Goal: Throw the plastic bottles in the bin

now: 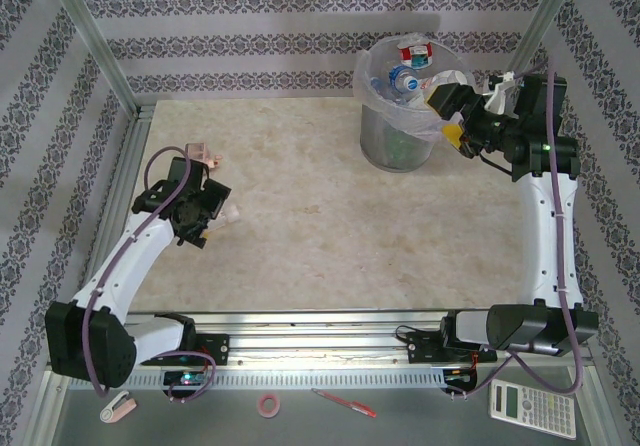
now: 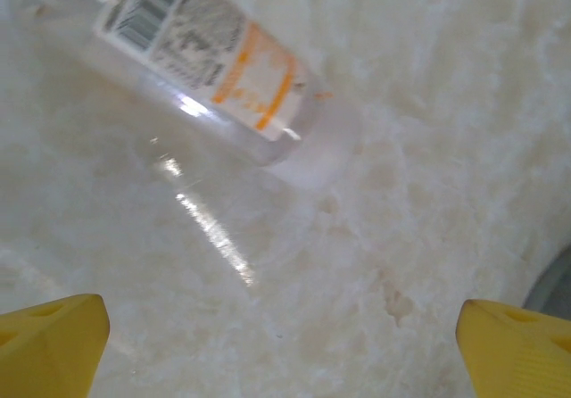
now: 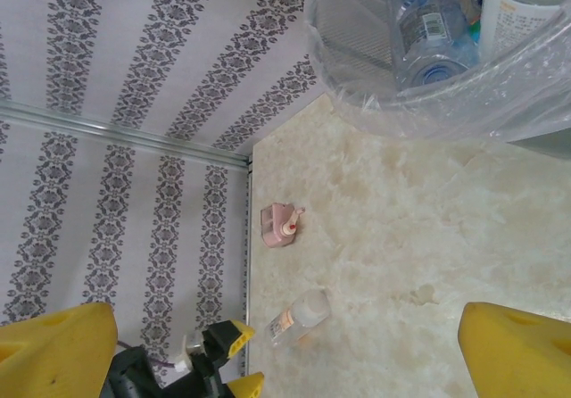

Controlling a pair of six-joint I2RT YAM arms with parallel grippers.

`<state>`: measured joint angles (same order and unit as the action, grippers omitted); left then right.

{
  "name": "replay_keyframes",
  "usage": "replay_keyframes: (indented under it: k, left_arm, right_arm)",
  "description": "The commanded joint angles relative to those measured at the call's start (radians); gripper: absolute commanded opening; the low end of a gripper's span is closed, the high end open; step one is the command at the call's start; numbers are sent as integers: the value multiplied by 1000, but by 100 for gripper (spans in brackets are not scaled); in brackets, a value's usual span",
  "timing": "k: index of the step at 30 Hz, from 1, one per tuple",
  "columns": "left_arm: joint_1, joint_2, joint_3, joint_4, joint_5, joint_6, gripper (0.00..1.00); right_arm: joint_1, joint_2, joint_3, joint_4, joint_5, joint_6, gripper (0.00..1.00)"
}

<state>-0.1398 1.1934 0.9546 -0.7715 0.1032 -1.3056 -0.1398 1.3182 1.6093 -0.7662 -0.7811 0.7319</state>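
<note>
Just ahead of the wide-open, empty left gripper (image 2: 284, 335), the orange-labelled bottle (image 2: 210, 72) is lying diagonally, well apart from the right gripper (image 1: 450, 114).

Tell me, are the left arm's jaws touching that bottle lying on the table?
Apart. The left wrist view shows bare table between the open left jaws' yellow fingertips and the bottle.
</note>
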Motion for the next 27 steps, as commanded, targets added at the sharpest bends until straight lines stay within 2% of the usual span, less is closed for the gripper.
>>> replay_keyframes:
  k: [1,11,17,27]
  left_arm:
    - [20,38,-6,-65,-12,-115,100]
    - [73,210,19,-53,-52,-171,100]
    - [103,348,109,-22,-127,-104,100]
    - [109,516,205,-20,-91,-71,100]
  right_arm:
    - [19,-34,-14,20,-53,-8,98]
    - [40,-68,-34,45,-97,28,98]
    - [42,-81,-21,36,-100,26,98]
    - [26,-112,-30,-6,-107,-6,98]
